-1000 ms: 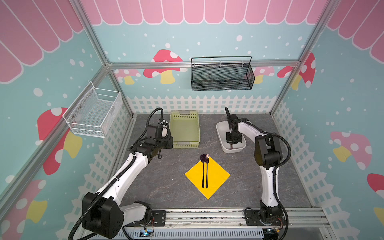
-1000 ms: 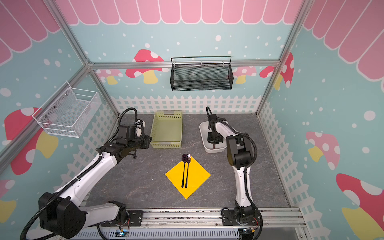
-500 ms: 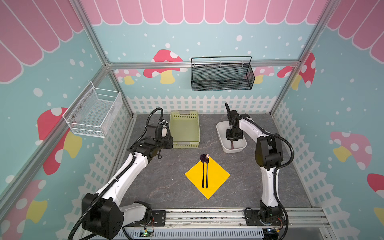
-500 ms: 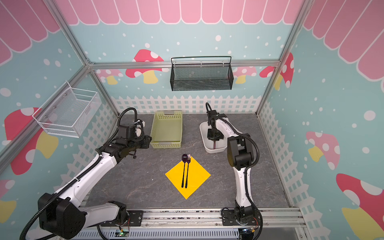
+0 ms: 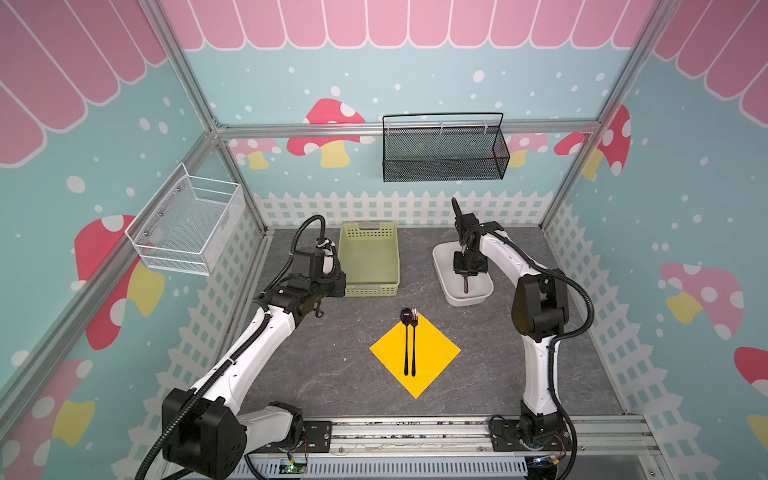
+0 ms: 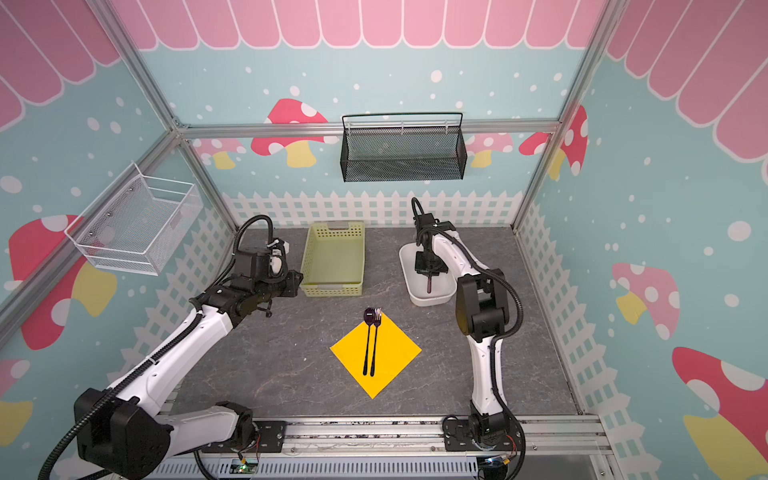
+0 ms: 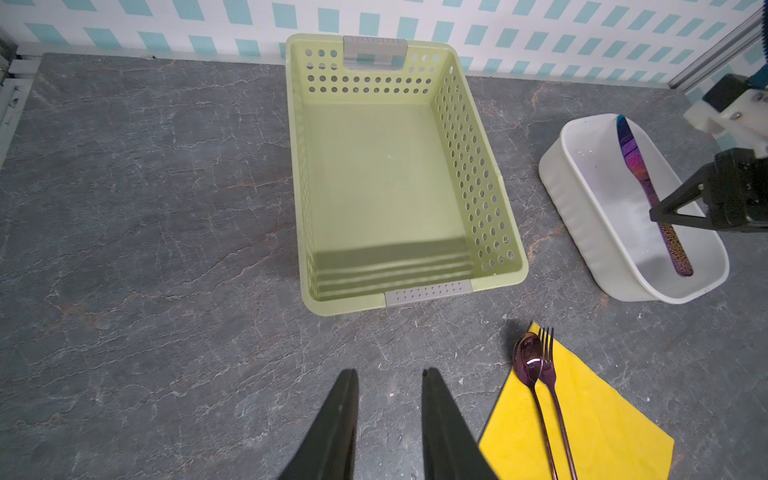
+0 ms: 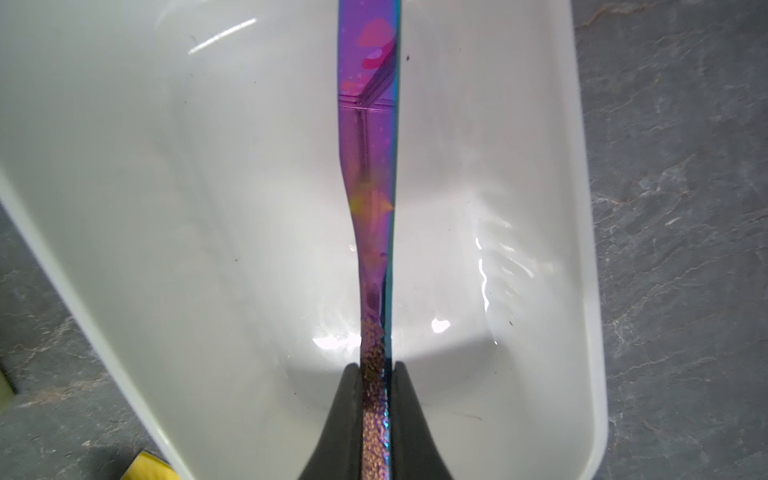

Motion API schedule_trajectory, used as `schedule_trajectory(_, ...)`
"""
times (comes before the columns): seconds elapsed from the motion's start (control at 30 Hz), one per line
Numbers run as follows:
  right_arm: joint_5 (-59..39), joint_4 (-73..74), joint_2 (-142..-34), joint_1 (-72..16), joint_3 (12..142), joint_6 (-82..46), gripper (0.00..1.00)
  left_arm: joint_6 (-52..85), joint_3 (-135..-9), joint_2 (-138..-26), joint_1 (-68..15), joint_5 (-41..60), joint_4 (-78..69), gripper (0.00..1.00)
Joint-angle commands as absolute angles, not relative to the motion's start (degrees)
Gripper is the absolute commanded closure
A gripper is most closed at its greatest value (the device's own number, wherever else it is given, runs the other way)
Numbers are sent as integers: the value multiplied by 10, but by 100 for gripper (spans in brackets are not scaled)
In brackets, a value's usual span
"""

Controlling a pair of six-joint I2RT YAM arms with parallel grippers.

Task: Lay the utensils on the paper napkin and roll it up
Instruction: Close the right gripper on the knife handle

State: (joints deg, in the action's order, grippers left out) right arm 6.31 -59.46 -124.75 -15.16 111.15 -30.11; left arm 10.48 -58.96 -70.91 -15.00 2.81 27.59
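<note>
The yellow paper napkin lies as a diamond on the grey table. A spoon and a fork lie side by side on it, heads over its far corner. A purple-blue knife runs lengthwise inside the white tub. My right gripper is shut on its textured handle. My left gripper is open and holds nothing. It hovers over bare table left of the napkin, in front of the basket.
A pale green perforated basket stands with nothing in it at the back, left of the tub. A black mesh rack and a white wire basket hang on the walls. A white picket fence edges the table.
The right arm has shifted slightly over the tub, still gripping the knife. The left arm, the napkin, the spoon and the fork have not moved.
</note>
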Motion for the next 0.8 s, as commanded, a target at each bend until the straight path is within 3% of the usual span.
schedule_trajectory(0.0, 73, -616, -1213, -157, 1128, -302, 91, 102, -600, -697, -146, 33, 278, 71)
schedule_trajectory(0.77, 47, -581, -1203, -156, 1090, -305, 91, 102, -598, -693, -146, 32, 278, 71)
